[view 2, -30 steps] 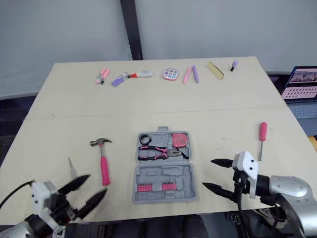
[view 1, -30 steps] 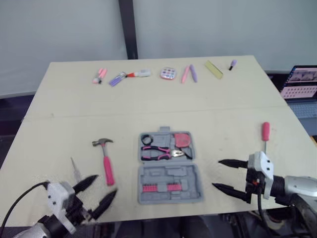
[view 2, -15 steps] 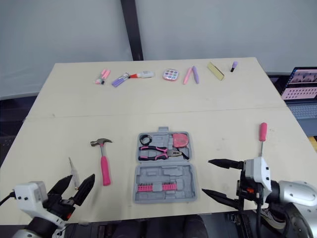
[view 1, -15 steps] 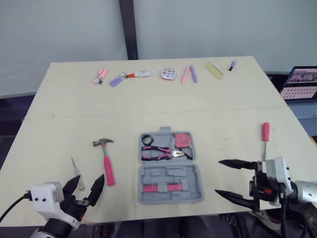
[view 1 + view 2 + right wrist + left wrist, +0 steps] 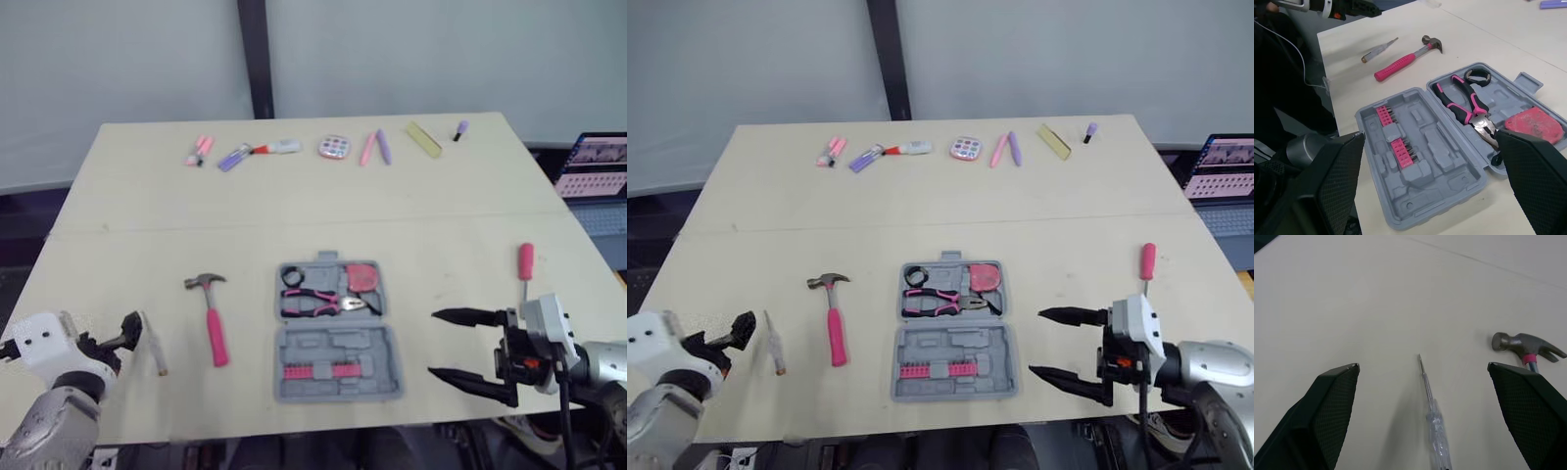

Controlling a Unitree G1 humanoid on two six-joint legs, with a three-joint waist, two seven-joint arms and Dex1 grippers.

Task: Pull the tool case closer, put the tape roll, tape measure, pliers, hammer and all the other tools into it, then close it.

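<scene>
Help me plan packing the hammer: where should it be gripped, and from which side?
Probably the pink handle of the hammer, about mid-length, from above, fingers straddling it crosswise. It lies flat on the table, handle toward the robot, steel head away, with room either side.

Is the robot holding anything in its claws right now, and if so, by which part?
Nothing. The left gripper is open near the clear screwdriver, and the right gripper is open beside the tool case; both are empty.

left hand (image 5: 1422, 366), right hand (image 5: 433, 343): black tapered mesh-textured fingers (image 5: 1317, 186) | white wrist blocks (image 5: 542, 318) | silver forearms (image 5: 602, 362) | black cables (image 5: 1144, 411)
</scene>
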